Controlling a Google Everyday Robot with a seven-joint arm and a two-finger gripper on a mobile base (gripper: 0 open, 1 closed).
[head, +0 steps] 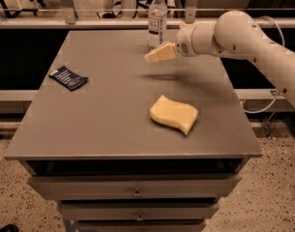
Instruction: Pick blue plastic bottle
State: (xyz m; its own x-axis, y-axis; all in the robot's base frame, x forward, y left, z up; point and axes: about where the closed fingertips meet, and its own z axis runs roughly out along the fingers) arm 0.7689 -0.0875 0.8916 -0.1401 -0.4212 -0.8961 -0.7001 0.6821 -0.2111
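The blue plastic bottle (157, 19) stands upright at the far edge of the grey table (113, 110), clear with a white cap and a label round its middle. My gripper (155, 55) hangs above the table just in front of the bottle and slightly below it in the view, its cream fingers pointing left. The white arm reaches in from the right. The gripper holds nothing that I can see and does not touch the bottle.
A yellow sponge (174, 113) lies on the table's right half, nearer the front. A flat dark-blue packet (68, 78) lies at the left. Drawers sit under the tabletop. A rail and chair legs stand behind the table.
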